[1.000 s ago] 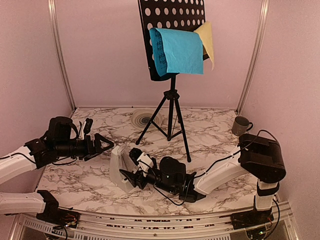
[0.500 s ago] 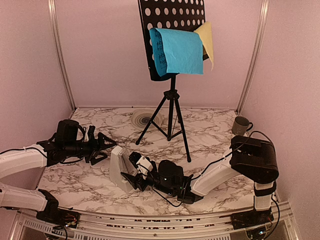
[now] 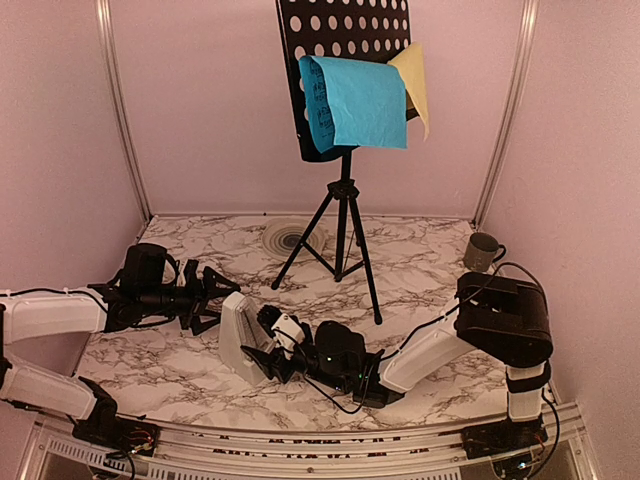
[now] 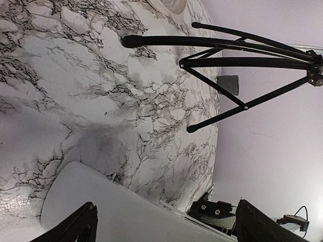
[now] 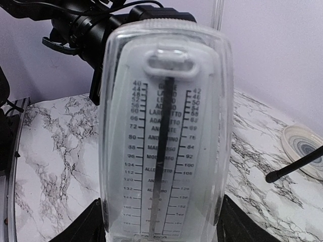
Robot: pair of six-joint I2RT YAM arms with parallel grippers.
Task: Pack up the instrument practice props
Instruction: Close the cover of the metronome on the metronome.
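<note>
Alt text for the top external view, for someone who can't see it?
The right gripper grips a white metronome at the front of the marble table, while the open left gripper hovers close on its left. Behind stands a black music stand on tripod legs, draped with a blue page and a yellow page; a dark mug sits far right.

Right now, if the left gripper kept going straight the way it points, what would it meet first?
Most likely the white metronome, whose top lies just ahead between the left gripper's open fingers; depth is hard to judge.
</note>
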